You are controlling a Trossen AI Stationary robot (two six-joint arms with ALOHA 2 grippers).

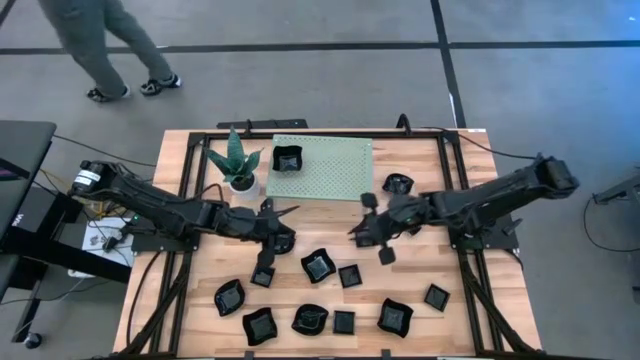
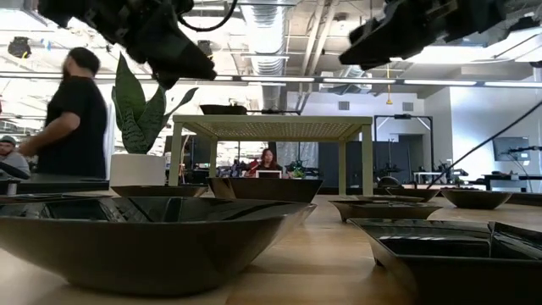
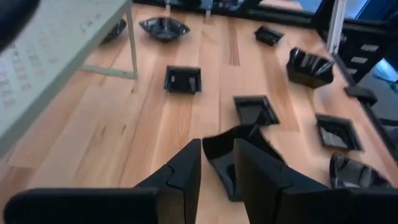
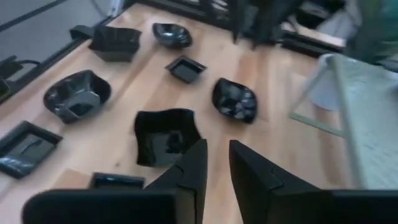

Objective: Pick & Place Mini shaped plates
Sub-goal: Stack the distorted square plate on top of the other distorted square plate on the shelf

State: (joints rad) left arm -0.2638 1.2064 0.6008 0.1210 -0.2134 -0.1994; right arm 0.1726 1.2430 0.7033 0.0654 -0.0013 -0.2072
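Observation:
Several glossy black mini plates lie flat on the wooden table, among them a wavy-rimmed one (image 1: 318, 265) and small square ones (image 1: 349, 275). One more plate (image 1: 287, 158) sits on the pale green perforated stand. My left gripper (image 1: 283, 236) (image 3: 217, 144) hovers over the table's middle left, narrowly open, above a wavy-rimmed plate (image 3: 239, 158). My right gripper (image 1: 357, 231) (image 4: 217, 146) hovers at the middle right, also narrowly open, short of a wavy plate (image 4: 165, 137). The low view shows both grippers raised well above the table, the left (image 2: 182, 63) and the right (image 2: 356, 55).
The green stand (image 1: 335, 170) stands at the far middle, with a potted plant (image 1: 238, 165) to its left. A black frame (image 1: 455, 190) borders the table's sides. A person (image 1: 110, 50) walks past the far left corner. Bare wood lies between the two grippers.

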